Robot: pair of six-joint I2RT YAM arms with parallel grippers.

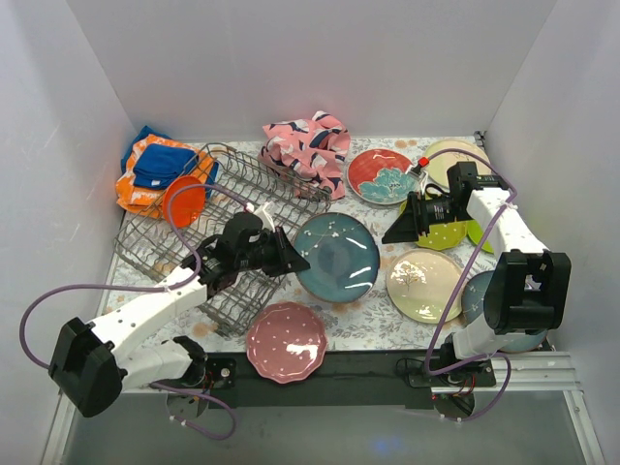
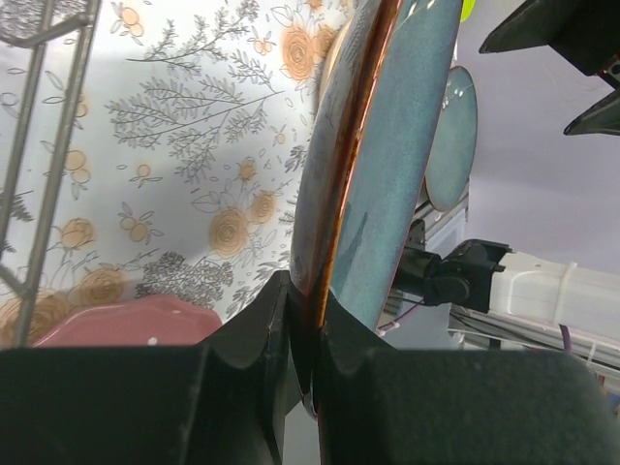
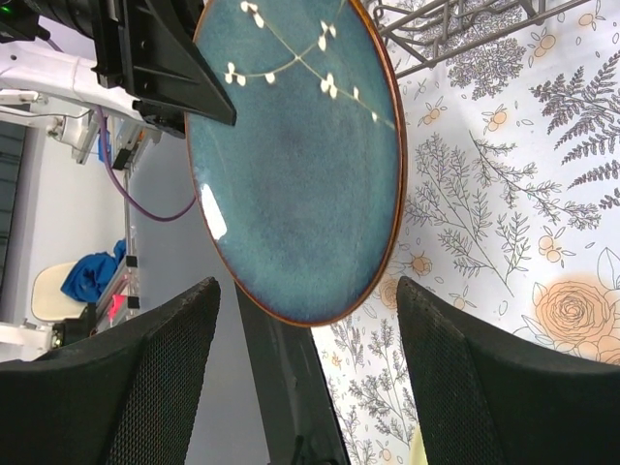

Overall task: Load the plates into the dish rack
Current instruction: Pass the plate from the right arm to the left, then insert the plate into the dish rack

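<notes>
My left gripper (image 1: 282,255) (image 2: 308,302) is shut on the rim of a dark blue plate with white blossoms (image 1: 336,258) (image 2: 387,145) (image 3: 291,165), which it holds tilted just right of the dish rack (image 1: 208,228). The grey wire rack (image 3: 455,29) holds an orange plate (image 1: 184,201) on edge. My right gripper (image 1: 400,231) (image 3: 307,288) is open, its fingers (image 3: 465,368) just right of the blue plate's far rim without touching it. Other plates lie flat: pink (image 1: 288,341) (image 2: 126,325), red with a blue flower (image 1: 380,176), cream (image 1: 424,284).
A pink patterned cloth (image 1: 308,150) lies behind the rack and an orange and blue cloth (image 1: 160,170) at the back left. A yellow-green plate (image 1: 448,235), a pale yellow plate (image 1: 448,158) and a grey-blue plate (image 1: 477,295) lie round the right arm. White walls enclose the table.
</notes>
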